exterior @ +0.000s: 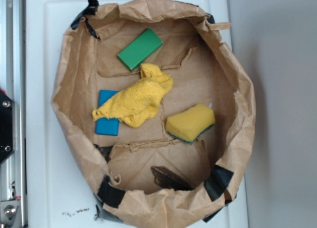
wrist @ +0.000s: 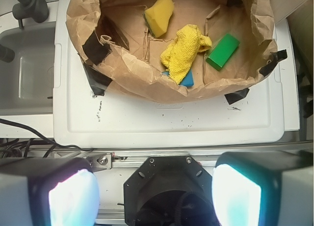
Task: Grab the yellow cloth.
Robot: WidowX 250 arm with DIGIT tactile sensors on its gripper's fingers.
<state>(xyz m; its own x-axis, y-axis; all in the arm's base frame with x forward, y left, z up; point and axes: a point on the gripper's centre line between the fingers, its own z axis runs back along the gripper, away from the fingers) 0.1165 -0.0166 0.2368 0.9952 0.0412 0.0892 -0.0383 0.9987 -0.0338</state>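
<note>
The gripper (wrist: pixel 154 186) is showing only in the wrist view, at the bottom edge, and its two pale fingers (wrist: pixel 73 196) are standing wide apart with nothing between them, so it is open and empty. It is hanging well back from the work, above the rail at the near side of the white tray (wrist: pixel 162 127), and nothing is being touched. From the gripper, the yellow cloth (wrist: pixel 184 49) is lying at about twelve o'clock, inside the brown paper bag (wrist: pixel 132 76) that is forming a low wall around the things. In the exterior view the yellow cloth (exterior: pixel 136 99) is resting near the middle of the bag floor, wrinkled and stretched from ten past to eight o'clock, and it is partly covering a blue block (exterior: pixel 107 121) at its eight o'clock side. A green block (exterior: pixel 139 48) is lying just beside the cloth at twelve o'clock, and a yellow sponge (exterior: pixel 190 121) is sitting apart from it at four o'clock. The step in hand seems to be the approach, not yet begun. The next move is probably calling for travelling forward over the bag wall, then descending onto the thick middle fold of the cloth, keeping away from the sponge, which has a similar colour.
</note>
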